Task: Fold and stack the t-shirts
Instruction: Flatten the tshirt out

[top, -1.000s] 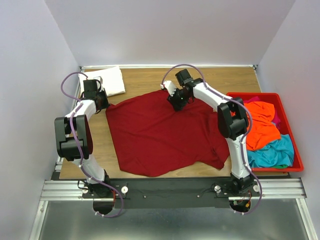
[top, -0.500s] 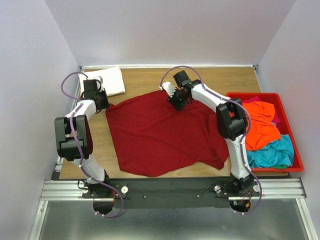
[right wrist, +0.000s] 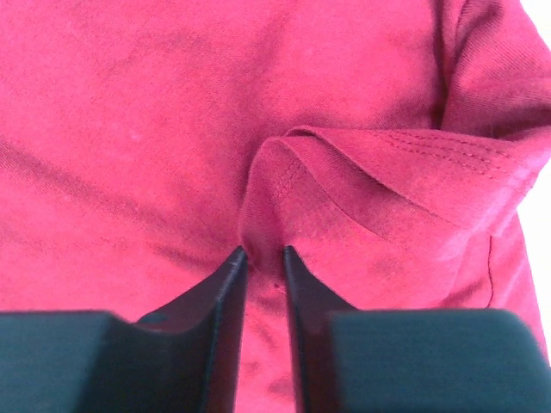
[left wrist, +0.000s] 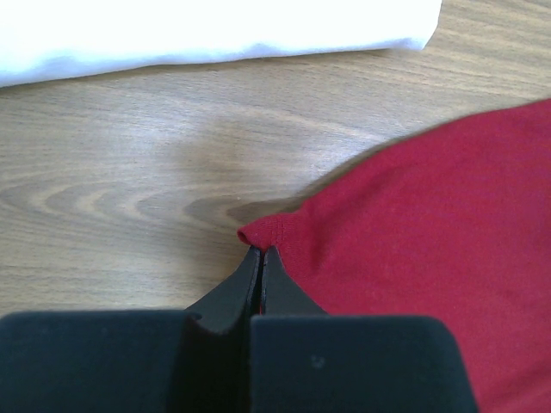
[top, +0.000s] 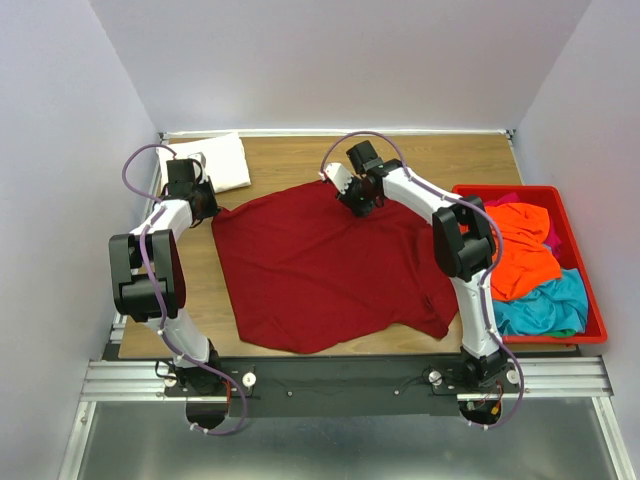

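A dark red t-shirt (top: 320, 265) lies spread on the wooden table (top: 440, 160). My left gripper (top: 206, 208) is shut on the shirt's far left corner (left wrist: 269, 231), just above the table. My right gripper (top: 362, 205) sits at the shirt's far edge, its jaws closing on a raised fold of dark red cloth (right wrist: 267, 202). A folded white t-shirt (top: 215, 163) lies at the far left corner and shows along the top of the left wrist view (left wrist: 207, 30). Orange (top: 522, 250), teal (top: 545, 305) and magenta (top: 505, 200) shirts lie in the red bin.
A rigid red plastic bin (top: 594, 290) stands at the right edge of the table. White walls enclose the far side and both flanks. A metal rail (top: 340, 380) carrying the arm bases runs along the near edge.
My right gripper has shifted slightly towards the far left. The left arm has not moved.
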You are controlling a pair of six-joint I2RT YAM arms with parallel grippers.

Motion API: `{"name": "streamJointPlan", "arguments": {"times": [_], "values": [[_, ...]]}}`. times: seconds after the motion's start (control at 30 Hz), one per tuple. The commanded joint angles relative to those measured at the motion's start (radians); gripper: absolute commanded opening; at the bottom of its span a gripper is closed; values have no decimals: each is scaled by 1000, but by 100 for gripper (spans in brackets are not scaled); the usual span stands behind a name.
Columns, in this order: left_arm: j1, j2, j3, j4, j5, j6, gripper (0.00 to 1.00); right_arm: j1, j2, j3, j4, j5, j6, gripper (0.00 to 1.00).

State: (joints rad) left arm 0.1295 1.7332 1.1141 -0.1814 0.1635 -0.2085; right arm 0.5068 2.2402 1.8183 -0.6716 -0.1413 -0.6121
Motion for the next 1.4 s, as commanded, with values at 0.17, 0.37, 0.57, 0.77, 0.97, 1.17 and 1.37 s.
{"name": "streamJointPlan", "arguments": {"times": [0.17, 0.37, 0.57, 0.77, 0.97, 1.17, 1.37], "values": [[2, -9, -5, 8, 22, 12, 0, 4, -42, 27, 23, 32, 5, 18], [4, -11, -5, 10, 22, 14, 0, -8, -45, 52, 23, 23, 20, 1], [4, -24, -4, 10, 24, 15, 0, -42, -74, 91, 24, -6, 55, 1], [4, -130, -13, 51, 25, 17, 0, -70, -171, 140, 21, -9, 48, 1], [2, -309, 62, 97, 56, -29, 0, -77, -293, 288, 20, 57, -15, 1], [5, -501, 288, 108, 22, -35, 0, -80, -415, 490, 30, 112, -97, 1], [5, -697, 412, 152, -22, -51, 0, -102, -622, 532, 87, 121, -110, 1]]}}
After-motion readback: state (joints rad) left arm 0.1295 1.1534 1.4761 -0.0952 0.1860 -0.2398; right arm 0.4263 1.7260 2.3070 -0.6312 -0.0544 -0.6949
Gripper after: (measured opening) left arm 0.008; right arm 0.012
